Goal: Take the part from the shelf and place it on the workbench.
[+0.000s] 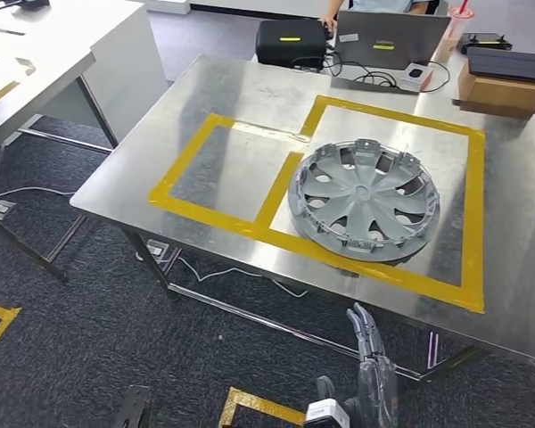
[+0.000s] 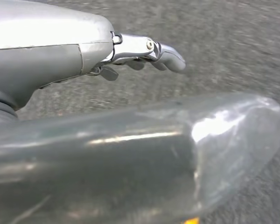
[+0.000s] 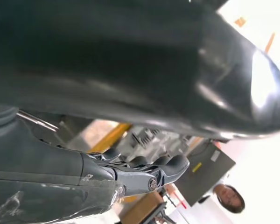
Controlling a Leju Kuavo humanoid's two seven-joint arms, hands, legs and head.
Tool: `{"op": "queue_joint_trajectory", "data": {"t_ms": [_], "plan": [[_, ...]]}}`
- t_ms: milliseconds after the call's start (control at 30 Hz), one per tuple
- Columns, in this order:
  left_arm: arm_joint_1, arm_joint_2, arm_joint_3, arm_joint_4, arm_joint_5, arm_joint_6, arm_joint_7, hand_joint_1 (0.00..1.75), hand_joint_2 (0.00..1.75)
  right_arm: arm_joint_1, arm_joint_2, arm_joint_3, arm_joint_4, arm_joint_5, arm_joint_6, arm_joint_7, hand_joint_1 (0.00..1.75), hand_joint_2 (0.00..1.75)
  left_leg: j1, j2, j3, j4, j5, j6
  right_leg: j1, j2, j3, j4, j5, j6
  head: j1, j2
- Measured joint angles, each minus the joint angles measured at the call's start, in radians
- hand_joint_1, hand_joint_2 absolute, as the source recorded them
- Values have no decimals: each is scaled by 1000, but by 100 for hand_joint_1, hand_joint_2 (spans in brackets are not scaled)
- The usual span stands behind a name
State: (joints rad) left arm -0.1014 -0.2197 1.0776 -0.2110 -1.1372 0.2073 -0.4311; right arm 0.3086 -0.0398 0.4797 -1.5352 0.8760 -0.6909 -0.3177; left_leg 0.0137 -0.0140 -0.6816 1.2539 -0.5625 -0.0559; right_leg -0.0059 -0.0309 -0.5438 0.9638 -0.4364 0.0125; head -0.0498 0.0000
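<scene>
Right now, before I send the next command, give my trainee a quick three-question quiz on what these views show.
1. True or false: the grey wheel cover lies inside the larger yellow-taped square on the metal workbench.
2. Multiple choice: what does the right hand hold? A) the wheel cover B) a laptop C) nothing
3. Fill in: the left hand hangs over the dark ____.

Key
1. True. The cover sits flat within the larger square, close to the tape strip that divides the two squares.
2. C. The hand is below the bench's near edge, fingers close together.
3. Floor.
</scene>
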Motion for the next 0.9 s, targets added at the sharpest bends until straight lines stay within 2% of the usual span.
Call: {"op": "queue_joint_trajectory", "data": {"t_ms": [33, 67, 100, 133, 167, 200, 267, 300, 333, 367, 400, 433, 467, 500, 533, 567, 600, 633, 667, 700, 733, 800, 833, 867, 900], "plan": [[0, 0, 4, 0, 3, 1, 0, 0, 0, 4, 13, -17, 19, -1, 0, -18, 0, 0, 2, 3, 20, -4, 26, -4, -1, -11, -16, 4, 10, 3, 0, 0], [0, 0, 8, 0, 7, 2, 0, 0, 0, 8, 29, -39, 40, -5, 0, -40, 0, 0, 5, 12, 59, -42, 56, -8, -2, -22, -31, 9, 17, 8, 0, 0], [-1, -1, 12, 0, 10, 2, 0, 0, 0, 13, 46, -62, 61, -11, 0, -65, 0, 0, 9, 34, 112, -106, 73, -13, -2, -33, -44, 17, 23, 13, -2, 0], [-3, -2, 14, 0, 12, 3, -1, 0, 0, 18, 63, -86, 81, -18, 0, -89, 0, 0, 8, 55, 164, -178, 75, -15, -1, -44, -56, 27, 27, 19, -5, 0], [-6, -4, 16, 0, 14, 3, -1, 0, 0, 21, 79, -110, 100, -25, -1, -112, 0, 0, 7, 72, 200, -236, 67, -10, 1, -55, -64, 35, 32, 25, -6, 0], [-9, -5, 17, 0, 15, 4, -2, 0, 0, 24, 95, -132, 119, -31, -1, -131, 0, 0, 4, 81, 218, -272, 55, -2, 3, -66, -69, 40, 37, 31, -8, 0], [-7, -5, 23, 0, 16, 4, -3, 0, 0, 27, 120, -168, 153, -37, -1, -154, 0, 0, -2, 67, 207, -285, 57, 25, -1, -84, -72, 40, 50, 41, -7, 0], [-4, -4, 26, 0, 17, 4, -3, 0, 0, 28, 130, -182, 168, -38, -1, -159, 0, 0, -4, 58, 198, -285, 66, 36, -5, -76, -76, 44, 42, 46, -6, 0], [-1, -4, 29, 0, 19, 5, -3, 0, 0, 29, 139, -196, 182, -42, -1, -162, 0, 0, -4, 50, 187, -285, 75, 47, -8, -57, -84, 62, 16, 51, -6, 0], [-1, -3, 32, 0, 21, 5, -3, 0, 0, 29, 148, -212, 199, -49, -1, -167, 0, 0, -5, 41, 174, -286, 86, 56, -9, -30, -97, 100, -27, 54, -4, 0], [-2, -3, 35, 0, 24, 5, -3, 0, 0, 27, 159, -234, 223, -57, -1, -180, 0, 0, -6, 30, 159, -286, 98, 61, -8, -1, -114, 159, -81, 54, -1, 0], [-3, -3, 38, 0, 27, 5, -3, 0, 0, 23, 173, -267, 257, -72, -1, -204, 0, 0, -8, 17, 144, -286, 110, 65, -5, 16, -130, 225, -127, 51, 1, 0], [-3, -3, 41, 0, 30, 5, -3, 0, 0, 13, 187, -308, 301, -90, -1, -239, 0, 0, -11, 4, 127, -285, 123, 67, -1, 25, -140, 283, -154, 46, 3, 0], [-3, -3, 45, 0, 33, 5, -3, 0, 0, -1, 201, -359, 354, -113, 0, -280, 0, 0, -14, -9, 112, -285, 135, 69, 3, 29, -137, 315, -158, 40, 4, 0], [-2, -3, 49, 0, 36, 5, -4, 0, 0, -17, 215, -412, 406, -137, 1, -317, 0, 0, -16, -22, 98, -284, 147, 69, 8, 32, -118, 312, -142, 34, 4, 0], [-1, -3, 53, 0, 38, 5, -4, 0, 0, -34, 225, -462, 453, -157, 1, -344, 0, 0, -17, -36, 86, -284, 157, 68, 12, 38, -80, 272, -115, 27, 4, 0], [-1, -4, 56, 0, 39, 6, -5, 0, 0, -49, 232, -508, 494, -173, 3, -361, 0, 0, -17, -49, 76, -283, 167, 67, 15, 57, -27, 202, -93, 18, 4, 0], [-3, -6, 59, 0, 41, 9, -5, 0, 0, -62, 238, -546, 528, -186, 9, -368, 0, 0, -18, -61, 68, -283, 176, 65, 17, 83, 28, 123, -85, 9, 4, 0], [-5, -10, 61, 0, 44, 16, -5, 0, 0, -77, 241, -578, 562, -202, 18, -372, 0, 0, -17, -73, 62, -283, 185, 61, 18, 107, 70, 58, -86, 4, 4, 0], [-9, -14, 63, 0, 49, 24, -5, 0, 0, -94, 244, -606, 596, -222, 32, -375, 0, 0, -16, -83, 58, -283, 193, 56, 20, 124, 94, 15, -94, 1, 4, 0], [-13, -19, 66, 0, 57, 32, -6, 0, 0, -111, 248, -631, 631, -247, 52, -376, 0, 0, -15, -93, 54, -284, 202, 49, 21, 125, 100, -2, -99, 0, 4, 0], [-16, -27, 75, 0, 75, 40, -15, 0, 0, -134, 255, -676, 687, -310, 105, -377, 0, 0, -13, -112, 47, -287, 215, 38, 20, 100, 93, -5, -90, -2, 5, 0], [-15, -30, 81, 0, 87, 38, -27, 0, 0, -140, 259, -695, 706, -344, 137, -378, 0, 0, -13, -104, 40, -278, 205, 33, 17, 86, 90, -7, -83, -5, 4, 0], [-15, -32, 87, 0, 103, 33, -45, 0, 0, -142, 262, -711, 720, -377, 170, -378, 0, 0, -14, -85, 27, -252, 178, 29, 15, 71, 85, -10, -76, -7, 2, 0], [-15, -32, 97, 0, 127, 24, -70, 0, 0, -145, 264, -724, 732, -410, 203, -379, 0, 0, -14, -57, 7, -202, 135, 25, 12, 56, 80, -11, -70, -9, -1, 0]]}}
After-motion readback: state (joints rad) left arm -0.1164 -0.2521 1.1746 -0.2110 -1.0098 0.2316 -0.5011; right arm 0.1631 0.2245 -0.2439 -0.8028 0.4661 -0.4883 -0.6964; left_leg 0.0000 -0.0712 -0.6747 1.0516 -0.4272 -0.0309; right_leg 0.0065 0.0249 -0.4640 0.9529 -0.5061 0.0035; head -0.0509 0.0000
